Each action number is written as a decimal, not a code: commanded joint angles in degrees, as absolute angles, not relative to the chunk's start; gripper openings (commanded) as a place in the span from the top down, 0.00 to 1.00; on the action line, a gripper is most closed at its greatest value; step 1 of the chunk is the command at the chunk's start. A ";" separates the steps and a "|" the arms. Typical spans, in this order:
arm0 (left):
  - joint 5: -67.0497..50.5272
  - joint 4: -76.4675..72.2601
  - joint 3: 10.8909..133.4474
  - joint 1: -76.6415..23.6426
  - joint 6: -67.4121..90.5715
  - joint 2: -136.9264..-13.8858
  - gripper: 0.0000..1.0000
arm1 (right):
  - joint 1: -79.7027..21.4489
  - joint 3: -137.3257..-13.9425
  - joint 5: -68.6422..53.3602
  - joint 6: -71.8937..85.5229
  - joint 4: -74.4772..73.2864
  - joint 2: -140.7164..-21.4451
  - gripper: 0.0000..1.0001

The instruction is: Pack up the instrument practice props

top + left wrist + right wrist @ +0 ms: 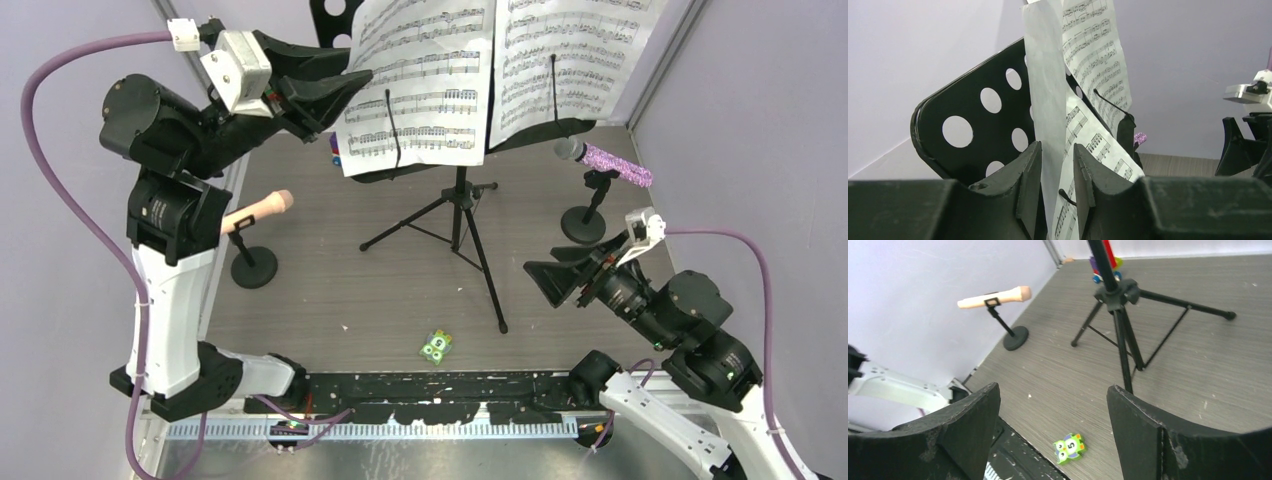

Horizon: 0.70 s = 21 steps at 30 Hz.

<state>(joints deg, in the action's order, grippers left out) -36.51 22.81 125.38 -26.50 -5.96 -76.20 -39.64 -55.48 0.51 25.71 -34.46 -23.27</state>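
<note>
White sheet-music pages (420,80) lean on the black perforated music desk (973,130) at the top centre of the overhead view, above its tripod legs (460,225). The left gripper (1057,150), at upper left, has its jaws close on either side of the left page's edge; whether they press the paper cannot be told. A beige microphone (258,212) on a round-based mount (253,268) sits at centre left. A purple-glitter microphone (610,162) on another mount (585,225) sits at right. The right gripper (1053,395), at lower right, is spread wide and holds nothing. A small green piece (437,347) lies at bottom centre.
</note>
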 commanded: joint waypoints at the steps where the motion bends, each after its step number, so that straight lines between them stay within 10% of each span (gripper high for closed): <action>1: -35.97 19.49 125.11 -26.54 -4.71 -75.83 0.69 | -39.87 -61.54 -6.45 26.11 -32.40 -27.06 0.18; 12: -34.72 19.14 124.95 -26.54 -4.39 -75.62 1.00 | -39.90 -75.45 -15.63 37.09 -18.81 -42.35 0.22; 21: -32.10 20.01 123.62 -26.54 -5.05 -74.64 1.00 | -39.96 -88.52 -19.18 45.61 -10.89 -58.98 0.35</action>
<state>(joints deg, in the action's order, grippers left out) -34.00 22.06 124.22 -26.50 -4.93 -76.01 -39.66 -82.72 -16.29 40.86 -16.95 -53.08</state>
